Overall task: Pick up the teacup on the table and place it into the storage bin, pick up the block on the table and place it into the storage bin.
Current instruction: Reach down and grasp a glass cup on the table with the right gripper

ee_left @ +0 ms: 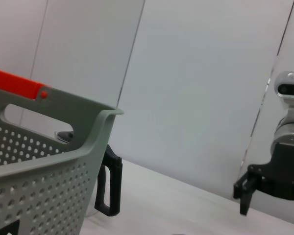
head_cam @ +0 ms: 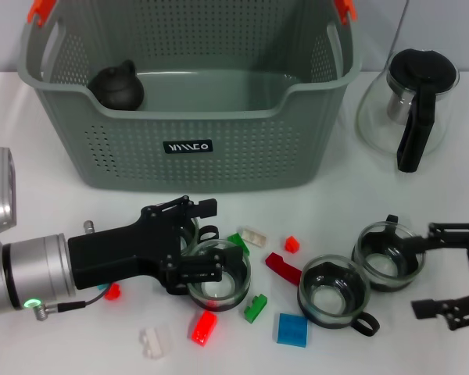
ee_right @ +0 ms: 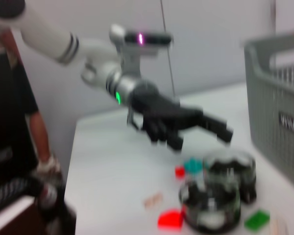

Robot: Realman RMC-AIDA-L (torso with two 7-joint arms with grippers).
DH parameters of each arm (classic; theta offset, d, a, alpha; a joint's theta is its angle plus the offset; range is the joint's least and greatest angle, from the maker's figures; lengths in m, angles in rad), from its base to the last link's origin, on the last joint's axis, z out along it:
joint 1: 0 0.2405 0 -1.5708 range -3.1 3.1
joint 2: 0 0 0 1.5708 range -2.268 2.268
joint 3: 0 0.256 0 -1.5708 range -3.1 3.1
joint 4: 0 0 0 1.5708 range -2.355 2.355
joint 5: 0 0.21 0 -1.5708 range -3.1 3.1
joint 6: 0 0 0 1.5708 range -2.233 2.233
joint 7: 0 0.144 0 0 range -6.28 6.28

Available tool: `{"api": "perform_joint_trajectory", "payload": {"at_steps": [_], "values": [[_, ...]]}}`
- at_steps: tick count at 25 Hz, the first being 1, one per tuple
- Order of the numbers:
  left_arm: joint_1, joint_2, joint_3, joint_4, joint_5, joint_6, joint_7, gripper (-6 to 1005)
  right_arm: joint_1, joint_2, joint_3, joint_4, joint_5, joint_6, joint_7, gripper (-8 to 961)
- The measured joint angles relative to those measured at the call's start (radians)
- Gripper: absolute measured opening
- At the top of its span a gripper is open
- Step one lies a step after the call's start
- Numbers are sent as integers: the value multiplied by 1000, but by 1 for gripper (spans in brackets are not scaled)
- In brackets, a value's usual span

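Observation:
The grey-green storage bin (head_cam: pixel 195 160) stands at the back of the table, and its wall also fills the left part of the left wrist view (ee_left: pixel 39 166). Several glass teacups sit in front of it. My left gripper (head_cam: pixel 194 241) is open and low over two of them: one teacup (head_cam: pixel 219 283) lies under its near finger, and another (head_cam: pixel 191 229) is partly hidden between the fingers. My right gripper (head_cam: pixel 452 269) is open beside a third teacup (head_cam: pixel 385 254), with one more teacup (head_cam: pixel 336 293) to its left. Small blocks lie scattered, among them a red block (head_cam: pixel 205 326) and a blue block (head_cam: pixel 291 329).
A dark teapot (head_cam: pixel 117 86) sits inside the bin at its left. A glass pitcher with a black handle (head_cam: pixel 413 105) stands right of the bin. Green (head_cam: pixel 255 307), white (head_cam: pixel 155 341) and dark red (head_cam: pixel 283 268) blocks lie among the cups.

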Motion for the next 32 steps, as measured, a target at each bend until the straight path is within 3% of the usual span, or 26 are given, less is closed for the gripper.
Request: {"api": "perform_joint_trajectory", "payload": {"at_steps": [5,14,32], "values": [[0,-10,-5,0,-2,-5,0,926,21,10,0,-132,-135,-21,105,915],[3,-17,-5,0,-15,-6,-2,924,62,44,-13,-223,-230,0,158,911],[22,-20,-6,-15,-49,-9,-2,920,88,98,-236,-292,-242,162,159,911]]}}
